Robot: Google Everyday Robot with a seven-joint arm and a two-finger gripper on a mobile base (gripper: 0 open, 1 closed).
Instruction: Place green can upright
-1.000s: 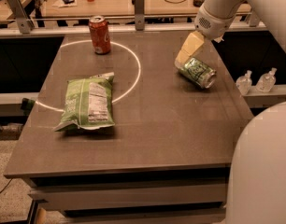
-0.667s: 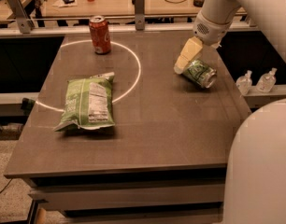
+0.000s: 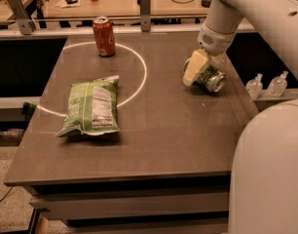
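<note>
The gripper (image 3: 197,72) sits low at the frame's right-centre, against the green can (image 3: 213,80); the can lies on its side on the table (image 3: 168,135); the gripper has not yet closed on it; a red soda can (image 3: 104,36) stands upper left.

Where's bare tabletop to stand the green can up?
Widest bare patch: table front right, between chip bag and right edge, nearer the camera than the gripper at the green can. Also between red can and gripper. The chip bag crowds the left.
</note>
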